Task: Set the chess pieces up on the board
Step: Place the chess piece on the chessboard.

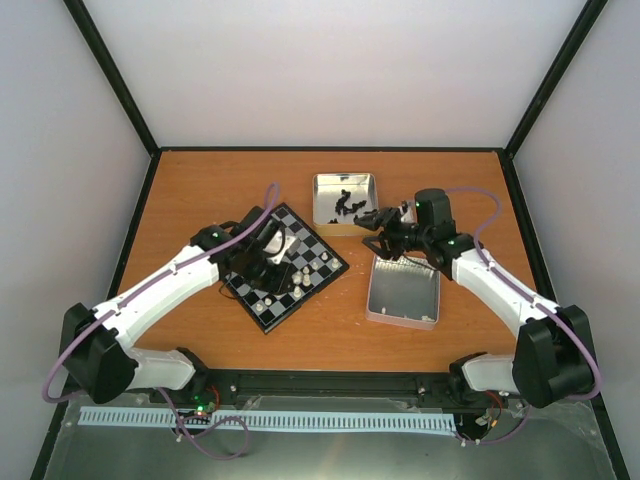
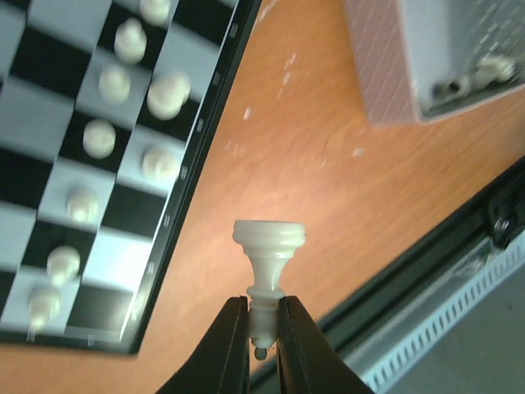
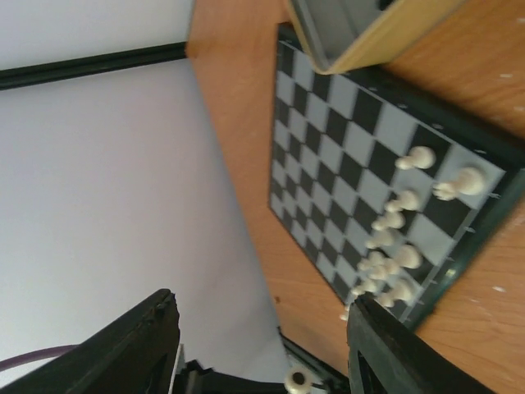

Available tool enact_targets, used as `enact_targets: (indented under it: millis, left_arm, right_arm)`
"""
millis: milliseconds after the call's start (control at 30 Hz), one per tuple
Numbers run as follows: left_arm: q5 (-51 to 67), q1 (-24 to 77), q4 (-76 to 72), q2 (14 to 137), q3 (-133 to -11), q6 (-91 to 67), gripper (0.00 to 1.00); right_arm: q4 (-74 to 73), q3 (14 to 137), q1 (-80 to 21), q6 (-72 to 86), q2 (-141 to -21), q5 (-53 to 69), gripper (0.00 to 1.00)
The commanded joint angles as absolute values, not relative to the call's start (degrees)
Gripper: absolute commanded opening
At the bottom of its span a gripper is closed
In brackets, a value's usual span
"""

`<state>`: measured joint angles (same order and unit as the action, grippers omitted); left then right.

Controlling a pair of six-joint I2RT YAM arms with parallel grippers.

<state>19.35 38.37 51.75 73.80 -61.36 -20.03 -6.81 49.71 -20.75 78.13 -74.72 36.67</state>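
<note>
we get bright, even light from overhead in the top view, with only soft shadows on the table point(image 1: 200, 190). in the left wrist view the board point(image 2: 33, 57) and its chess pieces point(image 2: 99, 138) blur out of focus, while one cream chessman point(image 2: 268, 246) close up looks sharper and brightly lit.

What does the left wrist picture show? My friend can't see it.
The left pincer is shut on a cream-white chess piece, gripping its narrow end. Behind it are the wooden table, the chequered board with more white pieces at left, and a metal tin at top right.
</note>
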Motion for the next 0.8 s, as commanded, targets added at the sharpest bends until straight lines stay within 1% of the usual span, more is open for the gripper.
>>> enact_targets:
  millis: [0, 100, 600, 767]
  left_arm:
    - [18.61, 38.58, 69.99, 74.89, -65.14, -23.2, 0.02]
    - [19.02, 38.58, 71.37, 77.62, -64.83, -22.8, 0.02]
    - [12.11, 38.58, 73.0, 92.9, -69.06, -19.04, 0.02]
    - [12.36, 38.63, 72.28, 96.81, -70.99, -19.15, 0.03]
  right_arm:
    - [-13.36, 47.36, -20.24, 72.67, -73.97, 35.27, 0.57]
    - [-13.33, 45.86, -20.06, 72.33, -73.68, 35.03, 0.57]
    - [-12.05, 41.42, -16.96, 71.47, -70.38, 35.01, 0.57]
    - [-11.98, 40.21, -15.56, 71.11, -69.47, 35.42, 0.57]
